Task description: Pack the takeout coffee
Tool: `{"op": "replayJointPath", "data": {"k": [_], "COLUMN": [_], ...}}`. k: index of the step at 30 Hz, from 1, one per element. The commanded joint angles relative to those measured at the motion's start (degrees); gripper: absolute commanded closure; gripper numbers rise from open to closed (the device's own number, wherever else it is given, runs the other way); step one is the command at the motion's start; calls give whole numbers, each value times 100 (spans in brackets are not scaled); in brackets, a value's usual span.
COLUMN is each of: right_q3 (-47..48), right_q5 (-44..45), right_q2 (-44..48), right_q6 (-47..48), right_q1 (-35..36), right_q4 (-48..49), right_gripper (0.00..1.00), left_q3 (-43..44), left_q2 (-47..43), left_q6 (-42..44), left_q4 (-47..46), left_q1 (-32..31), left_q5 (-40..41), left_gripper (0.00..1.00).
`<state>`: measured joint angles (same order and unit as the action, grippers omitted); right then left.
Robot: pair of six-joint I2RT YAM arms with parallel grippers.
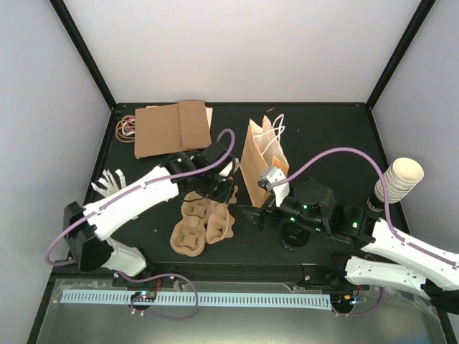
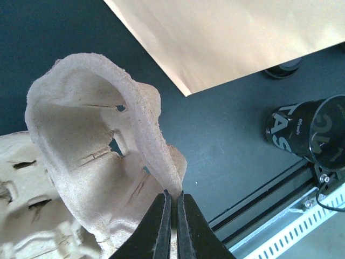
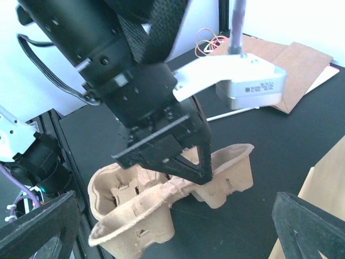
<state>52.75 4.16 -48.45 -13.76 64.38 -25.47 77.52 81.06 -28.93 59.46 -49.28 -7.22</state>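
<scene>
While the left gripper (image 2: 173, 195) clamps its fingers together on the thin rim of the moulded-pulp cup tray (image 2: 81, 135) — lifting that edge, probably to steady the tray for loading — the right gripper (image 1: 247, 215) faces it with fingers wide apart and nothing between them. A dark takeout coffee cup (image 2: 304, 129) sits on the table (image 2: 226, 140) near its front edge, outside any pocket.

White arms (image 1: 136, 197), black left gripper (image 2: 172, 195), purple-looking cables (image 1: 337, 152)

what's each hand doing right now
left hand: closed, pinching the rim of the pulp cup tray
right hand: open, holding nothing
</scene>
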Motion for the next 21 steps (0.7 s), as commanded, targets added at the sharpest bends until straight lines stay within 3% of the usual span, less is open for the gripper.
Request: {"op": "replayJointPath", "data": {"k": [1, 21], "right_q3": [-156, -934], "right_q5": [68, 786], "right_q2": [378, 1661], "right_q6": [-53, -492], "right_q1": [15, 7], "right_q4": [-160, -422], "right_gripper": [0, 0], "left_q3": [5, -212], "left_q2": [283, 1228], "left_q6": [-467, -1218], "left_q4": [-357, -1543], "left_q1": [-192, -688], "left_q5": [348, 475], "left_gripper": [98, 95]}}
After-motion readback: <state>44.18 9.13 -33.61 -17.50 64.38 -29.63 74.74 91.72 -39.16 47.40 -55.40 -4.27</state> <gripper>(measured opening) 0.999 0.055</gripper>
